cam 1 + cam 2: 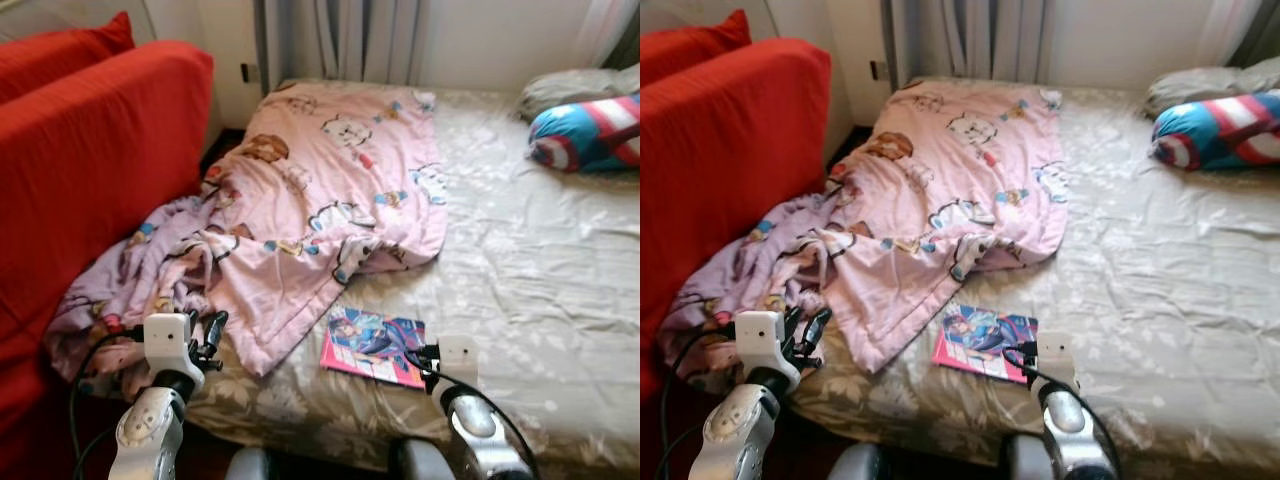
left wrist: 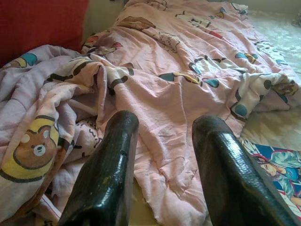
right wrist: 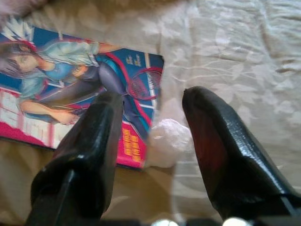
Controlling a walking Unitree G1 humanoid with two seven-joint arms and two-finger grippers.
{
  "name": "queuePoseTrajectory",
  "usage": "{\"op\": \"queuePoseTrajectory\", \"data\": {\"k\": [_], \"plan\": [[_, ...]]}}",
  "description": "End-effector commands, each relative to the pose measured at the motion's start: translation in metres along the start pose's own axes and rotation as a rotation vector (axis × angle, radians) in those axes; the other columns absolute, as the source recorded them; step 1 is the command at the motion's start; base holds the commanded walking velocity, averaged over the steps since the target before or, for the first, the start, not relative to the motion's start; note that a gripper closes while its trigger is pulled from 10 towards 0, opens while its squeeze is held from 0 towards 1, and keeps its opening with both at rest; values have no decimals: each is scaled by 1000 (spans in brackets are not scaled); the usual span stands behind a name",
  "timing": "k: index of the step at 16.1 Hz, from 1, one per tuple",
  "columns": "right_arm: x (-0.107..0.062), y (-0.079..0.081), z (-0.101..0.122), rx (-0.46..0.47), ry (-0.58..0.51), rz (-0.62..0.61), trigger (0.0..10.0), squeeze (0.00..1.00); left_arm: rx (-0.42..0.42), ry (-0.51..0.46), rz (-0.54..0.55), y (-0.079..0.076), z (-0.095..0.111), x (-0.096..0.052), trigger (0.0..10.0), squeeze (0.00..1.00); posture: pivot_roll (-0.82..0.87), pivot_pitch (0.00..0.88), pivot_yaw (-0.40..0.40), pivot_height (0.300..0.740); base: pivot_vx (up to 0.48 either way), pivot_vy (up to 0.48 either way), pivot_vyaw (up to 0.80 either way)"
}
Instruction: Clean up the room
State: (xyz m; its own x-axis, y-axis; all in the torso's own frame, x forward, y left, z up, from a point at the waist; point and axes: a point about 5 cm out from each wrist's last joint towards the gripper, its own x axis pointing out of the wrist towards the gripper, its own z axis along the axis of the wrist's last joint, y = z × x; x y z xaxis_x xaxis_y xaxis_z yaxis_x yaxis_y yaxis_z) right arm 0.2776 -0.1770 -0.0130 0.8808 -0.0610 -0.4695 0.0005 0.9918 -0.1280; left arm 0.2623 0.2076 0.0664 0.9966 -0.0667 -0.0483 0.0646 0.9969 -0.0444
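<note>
We judge the step in hand to be the approach to the clear crumpled wrapper beside the magazine (image 1: 374,346), the loose item nearest the front edge of the bed (image 1: 560,300); nothing is gripped yet. The right gripper (image 3: 153,136) hovers just above the magazine's near corner with its fingers spread wide and empty. A small crumpled clear wrapper (image 3: 168,139), as best we can tell, lies touching that corner between the fingers. The left gripper (image 2: 162,141) points at the rumpled pink blanket (image 1: 330,190), fingers also wide apart and holding nothing. The next move calls for lowering the right gripper and closing it on the wrapper. The cover shows an illustrated figure with a racket; its red side strip carries lettering too blurred to read.
</note>
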Motion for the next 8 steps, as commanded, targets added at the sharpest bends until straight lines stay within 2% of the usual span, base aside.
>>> {"op": "queuePoseTrajectory", "data": {"k": [1,4,5,7,8], "plan": [[4,-11,6,-81,15,-7,10000,0,-10,16,-13,-2,-2,-3,10000,0,58,104,12,633,0,0,0],[9,-29,13,-265,66,18,10000,8,-2,27,-15,0,-2,-8,10000,0,76,120,19,633,0,0,0],[11,-40,19,-344,72,7,10000,1000,4,31,-13,3,-1,-13,10000,0,94,144,30,633,0,0,0],[14,-49,28,-429,101,61,10000,1000,12,40,-12,7,0,-19,10000,0,100,164,39,633,0,0,0],[15,-51,32,-542,107,98,10000,1000,17,48,-17,7,0,-22,10000,0,108,182,45,633,0,0,0]]}}
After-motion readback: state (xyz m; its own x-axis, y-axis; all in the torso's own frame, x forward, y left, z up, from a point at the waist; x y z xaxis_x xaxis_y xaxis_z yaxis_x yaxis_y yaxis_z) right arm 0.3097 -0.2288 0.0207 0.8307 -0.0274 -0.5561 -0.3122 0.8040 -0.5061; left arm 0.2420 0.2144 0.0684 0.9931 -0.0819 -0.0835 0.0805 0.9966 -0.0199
